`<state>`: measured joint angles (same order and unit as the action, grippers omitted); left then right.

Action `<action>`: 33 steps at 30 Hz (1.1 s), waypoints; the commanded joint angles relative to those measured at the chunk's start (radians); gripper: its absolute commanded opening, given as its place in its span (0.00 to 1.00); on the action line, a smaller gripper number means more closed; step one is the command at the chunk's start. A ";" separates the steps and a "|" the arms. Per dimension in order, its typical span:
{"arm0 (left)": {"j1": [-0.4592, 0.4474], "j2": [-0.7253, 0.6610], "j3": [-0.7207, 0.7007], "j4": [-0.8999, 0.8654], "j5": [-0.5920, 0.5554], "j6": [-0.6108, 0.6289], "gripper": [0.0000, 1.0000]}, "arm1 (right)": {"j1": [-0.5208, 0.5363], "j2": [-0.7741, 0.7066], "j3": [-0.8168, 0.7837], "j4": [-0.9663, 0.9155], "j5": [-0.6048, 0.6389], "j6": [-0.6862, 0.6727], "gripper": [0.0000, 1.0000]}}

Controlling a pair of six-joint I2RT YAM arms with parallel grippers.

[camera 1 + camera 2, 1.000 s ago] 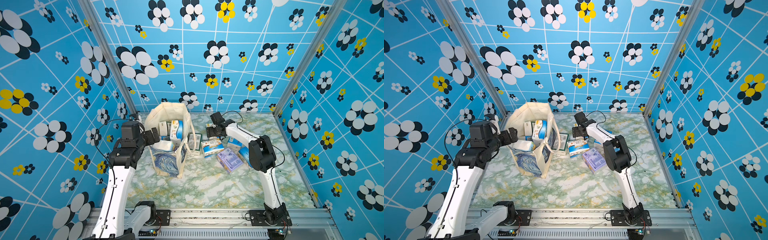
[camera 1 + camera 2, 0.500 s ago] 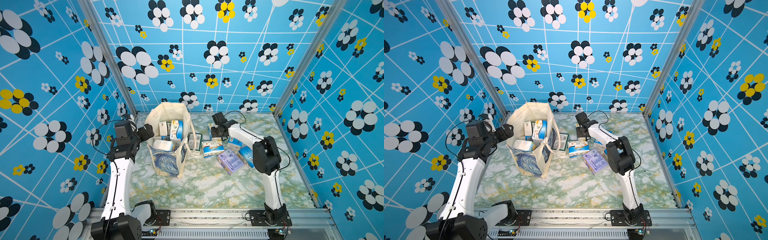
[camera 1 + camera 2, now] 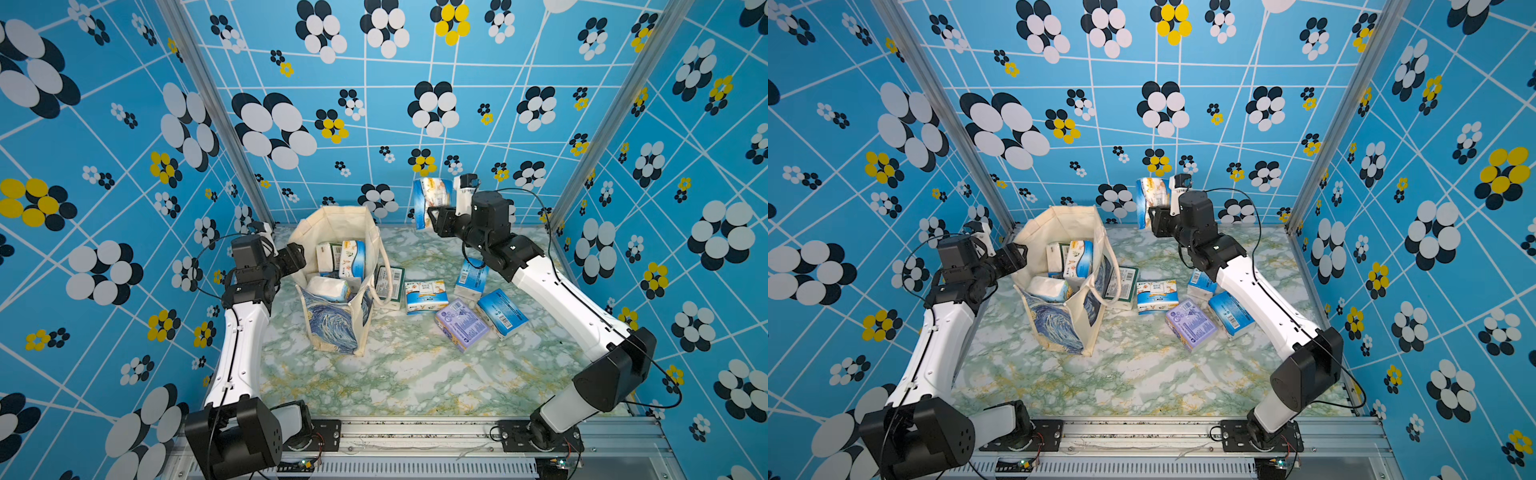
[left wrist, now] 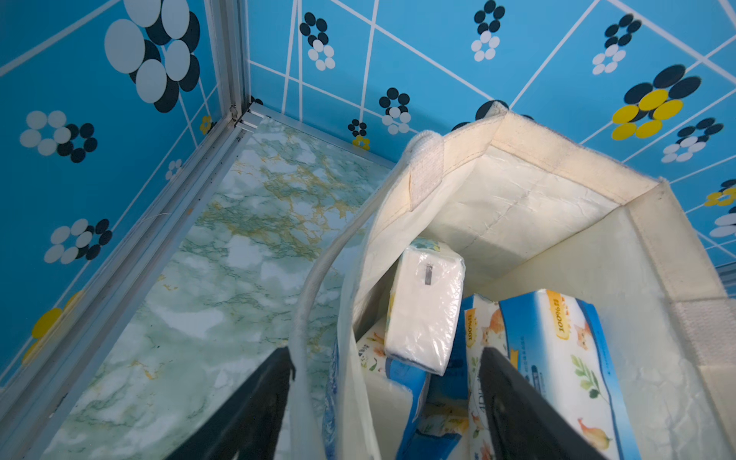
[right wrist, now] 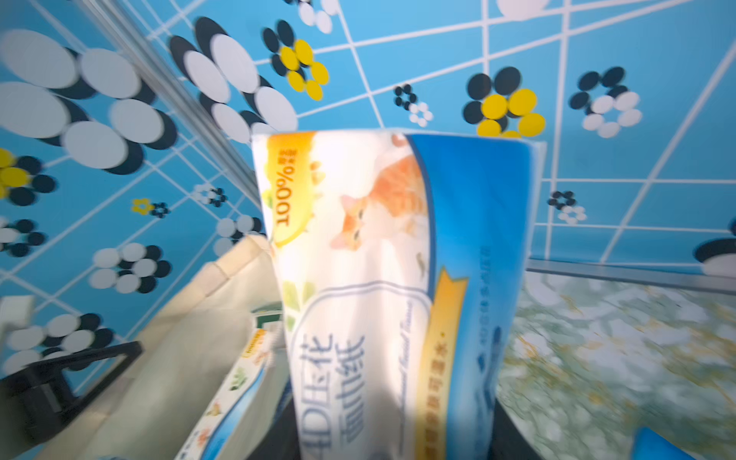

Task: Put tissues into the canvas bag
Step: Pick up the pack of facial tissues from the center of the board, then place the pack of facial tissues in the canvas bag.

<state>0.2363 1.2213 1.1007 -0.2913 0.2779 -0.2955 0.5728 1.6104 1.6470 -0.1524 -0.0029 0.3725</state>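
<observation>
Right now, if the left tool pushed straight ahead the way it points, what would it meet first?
Most likely the canvas bag: its near wall sits between the fingers of the left tool, though depth is unclear.

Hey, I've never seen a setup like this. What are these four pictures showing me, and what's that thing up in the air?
It's a robot: a left arm and a right arm at a marbled table, each ending in a pincer. The two wide pictures come from a twin camera overhead; the two close ones from cameras on the wrists. The right pincer holds a tissue pack in the air. The left pincer stands open astride the wall of the bag, which has packs inside. Five more lie on the table, among them a lavender pack.
</observation>
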 commanded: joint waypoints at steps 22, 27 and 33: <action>-0.146 -0.062 -0.022 0.097 0.162 -0.003 0.23 | 0.241 0.556 0.585 0.081 -0.243 0.188 0.48; -0.168 -0.061 -0.015 0.100 0.147 0.000 0.23 | 0.271 0.701 0.768 -0.044 -0.166 0.133 0.49; -0.167 -0.096 -0.012 0.069 0.091 0.022 0.23 | 0.288 0.825 0.968 -0.229 0.009 0.045 0.50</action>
<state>0.0834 1.1751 1.0866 -0.2180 0.3569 -0.2913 0.8509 2.3901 2.5546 -0.2764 -0.1066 0.4835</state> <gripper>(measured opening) 0.234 0.503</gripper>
